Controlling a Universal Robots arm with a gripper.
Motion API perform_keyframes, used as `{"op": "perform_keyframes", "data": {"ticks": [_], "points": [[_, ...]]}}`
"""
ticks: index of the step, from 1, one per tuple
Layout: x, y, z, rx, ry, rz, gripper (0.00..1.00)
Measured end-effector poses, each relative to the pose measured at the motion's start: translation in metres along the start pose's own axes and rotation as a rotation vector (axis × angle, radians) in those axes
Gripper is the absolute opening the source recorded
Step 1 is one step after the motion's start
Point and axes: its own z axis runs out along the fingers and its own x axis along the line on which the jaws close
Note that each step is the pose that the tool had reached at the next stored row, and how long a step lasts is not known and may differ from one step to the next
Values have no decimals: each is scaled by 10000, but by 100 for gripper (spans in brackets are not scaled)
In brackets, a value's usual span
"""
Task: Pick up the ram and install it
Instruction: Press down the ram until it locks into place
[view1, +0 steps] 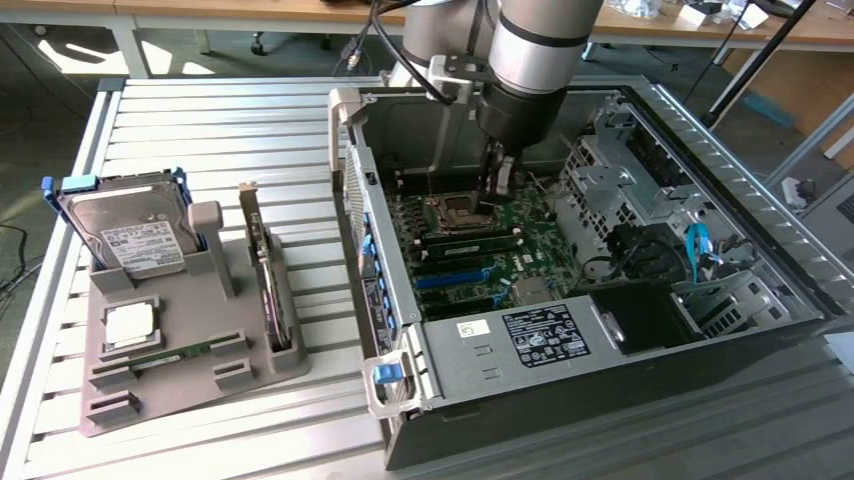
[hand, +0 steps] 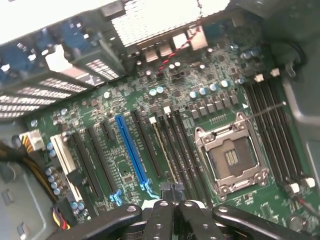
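Note:
A long green ram stick (view1: 174, 355) lies flat in the grey holder (view1: 267, 375) at the exterior view's left, far from my gripper. My gripper (view1: 497, 195) hangs inside the open computer case (view1: 534, 400), low over the motherboard (view1: 527, 215) by the empty processor socket (view1: 454, 210). Its black fingers (hand: 160, 215) are shut together with nothing visible between them. In the wrist view the gripper (hand: 172, 192) sits over the black memory slots (hand: 187, 150) beside the processor socket (hand: 232, 157). A thin pale-edged strip (hand: 162, 147) stands in one slot and ends at the fingertips; I cannot tell whether they touch it.
The grey holder also carries a hard drive (view1: 127, 235), a square silver chip (view1: 130, 322) and an upright expansion card (view1: 267, 290). The case walls (view1: 350, 180), the drive cage (view1: 607, 180) and the power supply (view1: 534, 340) crowd the motherboard. The slatted metal table (view1: 227, 130) lies around them.

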Motion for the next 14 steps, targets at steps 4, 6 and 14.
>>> {"op": "perform_keyframes", "data": {"ticks": [4,6,14], "points": [[0,0,0,3,28,761,11],[0,0,1,5,41,1148,11],[0,0,3,12,107,2925,11]]}}
